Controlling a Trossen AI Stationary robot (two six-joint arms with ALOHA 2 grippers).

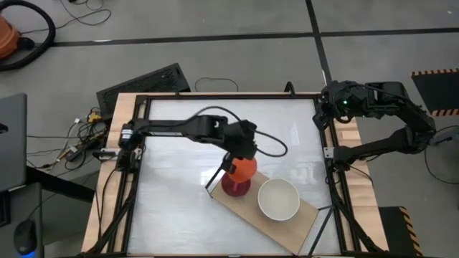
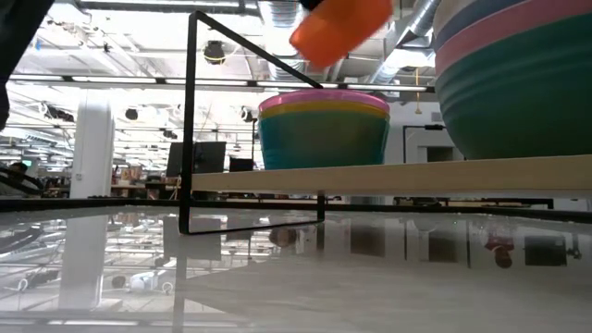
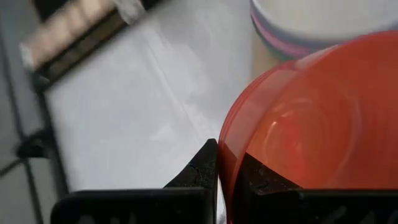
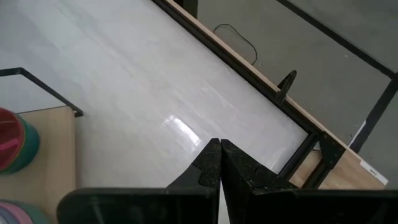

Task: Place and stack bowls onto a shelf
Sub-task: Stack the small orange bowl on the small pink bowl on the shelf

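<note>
My left gripper (image 1: 233,162) (image 3: 227,155) is shut on a red-orange bowl (image 1: 244,168) (image 3: 311,124), held above the shelf (image 1: 301,215) (image 2: 388,176). In the low view the bowl (image 2: 340,28) hangs tilted, clear of a stack topped by a magenta bowl (image 1: 234,184) (image 2: 322,125). A second stack topped by a white bowl (image 1: 278,199) (image 3: 323,22) (image 2: 513,74) rests on the board beside it. The board is light wood on a thin black frame. My right gripper (image 1: 326,107) (image 4: 219,144) is shut and holds nothing, at the table's far right corner. My left gripper pinches the red-orange bowl's rim (image 3: 222,138), with one finger (image 3: 261,177) inside the bowl and the other finger (image 3: 200,167) outside its wall. The bowl is lifted clear and tilted, over the magenta-topped stack.
The white tabletop (image 1: 172,186) lies bare to the left of and beyond the shelf. A black frame (image 1: 222,97) runs round the table. The shelf's black wire frame (image 2: 191,120) stands up at its left end. A cable (image 1: 272,147) loops from the left arm.
</note>
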